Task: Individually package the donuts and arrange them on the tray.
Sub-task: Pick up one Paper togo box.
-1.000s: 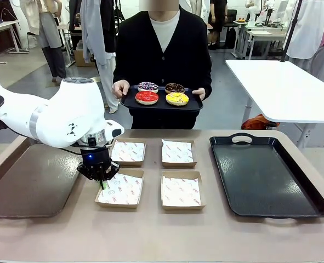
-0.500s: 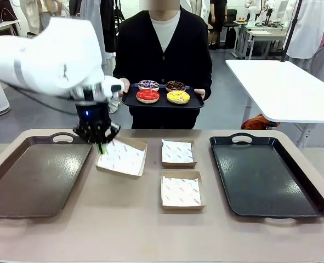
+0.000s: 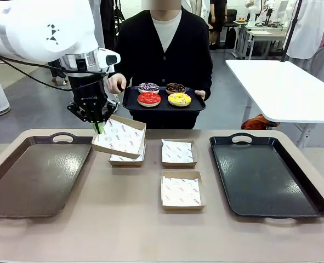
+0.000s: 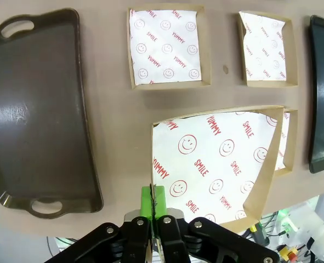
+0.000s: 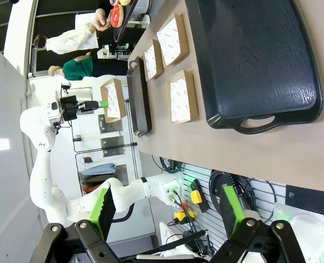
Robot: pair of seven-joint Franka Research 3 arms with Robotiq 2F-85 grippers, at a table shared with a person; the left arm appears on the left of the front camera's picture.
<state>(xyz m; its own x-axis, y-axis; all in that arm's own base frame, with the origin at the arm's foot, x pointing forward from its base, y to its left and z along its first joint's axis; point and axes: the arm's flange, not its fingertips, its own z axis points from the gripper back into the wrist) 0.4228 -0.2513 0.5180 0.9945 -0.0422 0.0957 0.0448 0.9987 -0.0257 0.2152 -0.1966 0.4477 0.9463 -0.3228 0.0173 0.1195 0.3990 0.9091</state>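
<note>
Donuts [image 3: 163, 94]: all four sit on small black tray [image 3: 130, 102] in person's hands [image 3: 116, 83], far side of counter [image 3: 123, 219].
Front: left jaws pinch rim of paper-lined cardboard box [image 3: 119, 137], which is tilted, up off counter.
Left wrist: yep, green pads [image 4: 147, 198] tight on box edge.
Right wrist: right jaws wide, holding nothing, big black tray [image 5: 255, 60] beyond.

Most of one shallow brown cardboard box lined with printed white paper [image 3: 126, 160] is covered by a raised box [image 3: 119, 137] of the same kind. Left of the raised box, a brown plastic tray [image 3: 35, 175] is cut by the picture's edge. In the right wrist view, the red donut can be told apart.
</note>
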